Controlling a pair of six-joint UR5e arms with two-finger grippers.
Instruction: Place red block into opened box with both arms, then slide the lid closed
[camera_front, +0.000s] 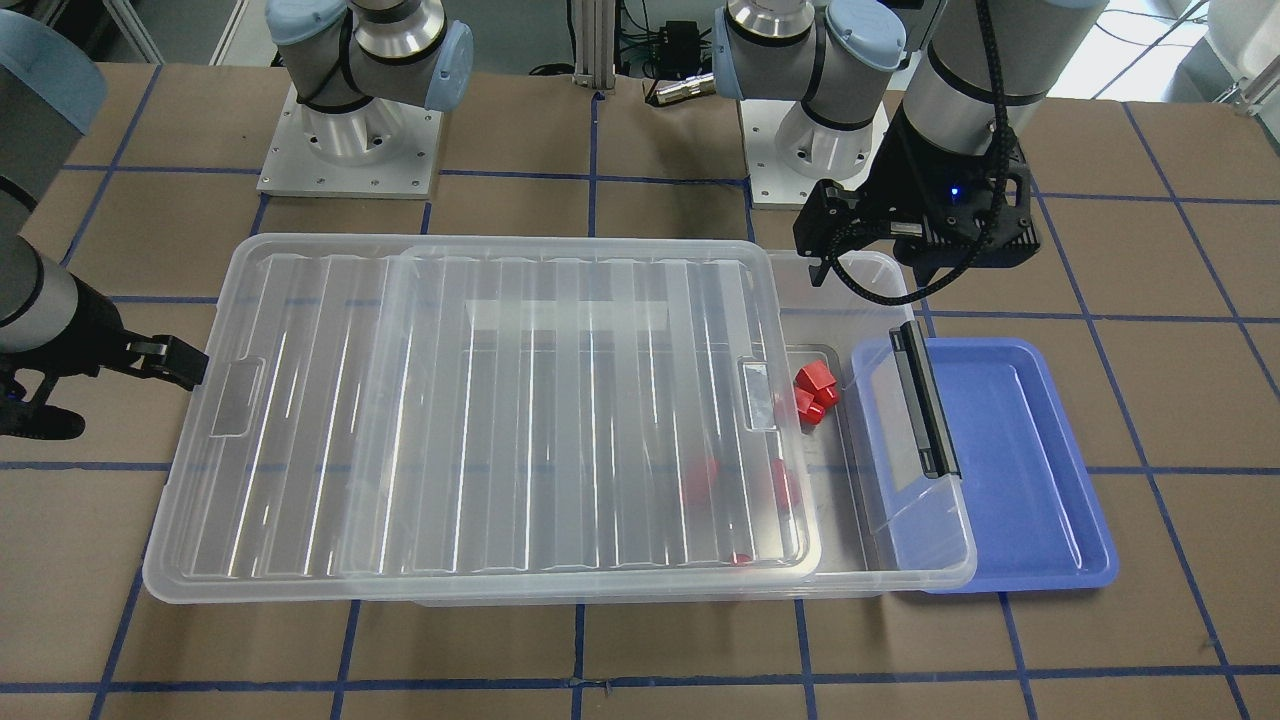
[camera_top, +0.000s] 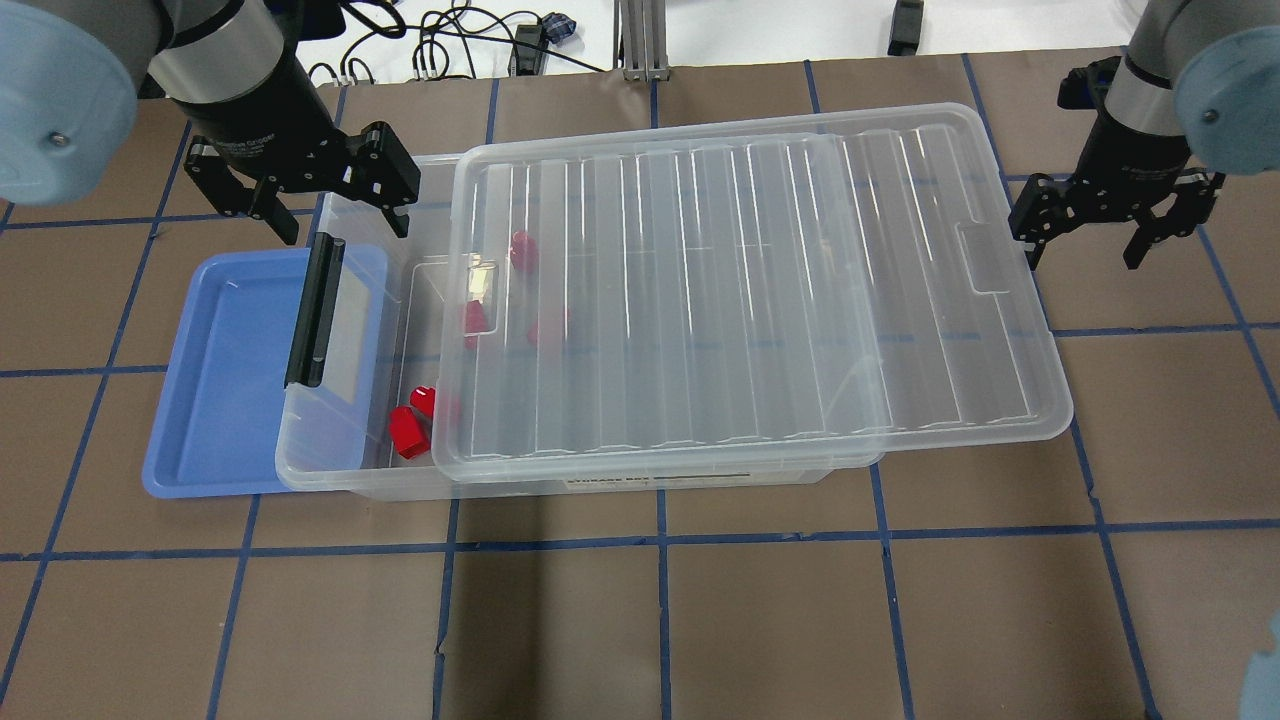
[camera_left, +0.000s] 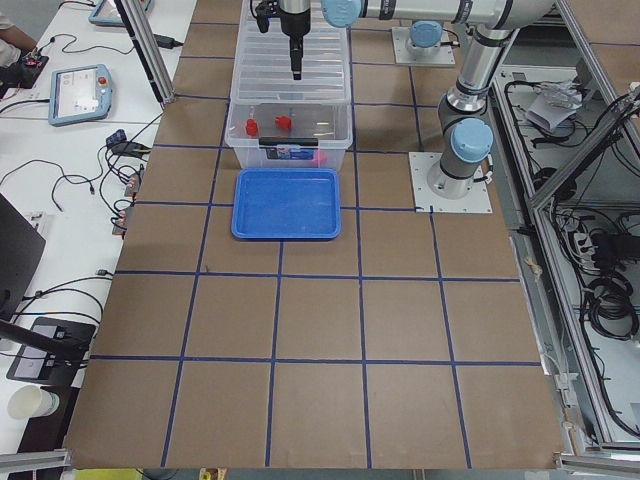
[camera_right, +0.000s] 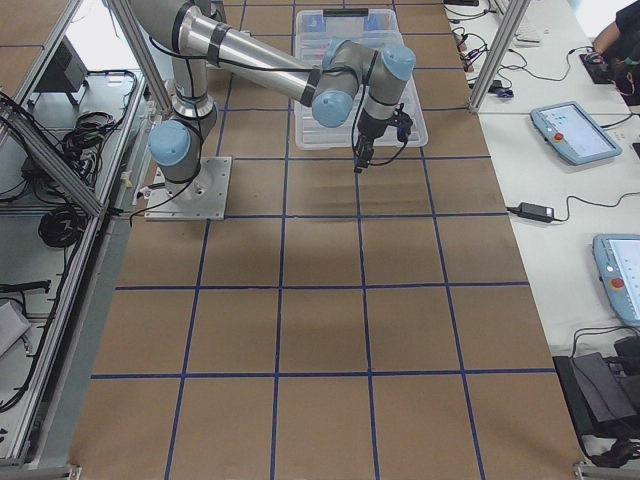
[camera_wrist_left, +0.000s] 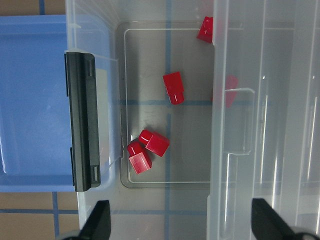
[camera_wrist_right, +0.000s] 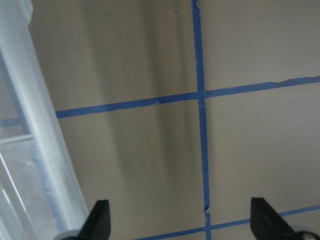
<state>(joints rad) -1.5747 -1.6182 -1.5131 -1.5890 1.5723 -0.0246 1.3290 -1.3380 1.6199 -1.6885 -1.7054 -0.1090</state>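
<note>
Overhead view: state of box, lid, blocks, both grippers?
lid, partly slid, leaving the box's black-bar end uncovered
box, partly open, holding red blocks
red blocks, lying on the box floor, some under the lid
left gripper, open, empty, over the uncovered end
right gripper, open, empty, at the lid's other end

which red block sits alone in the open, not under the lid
The red block mid-floor in the box's open end; others huddle by the black bar or lie at or under the lid's edge.
</note>
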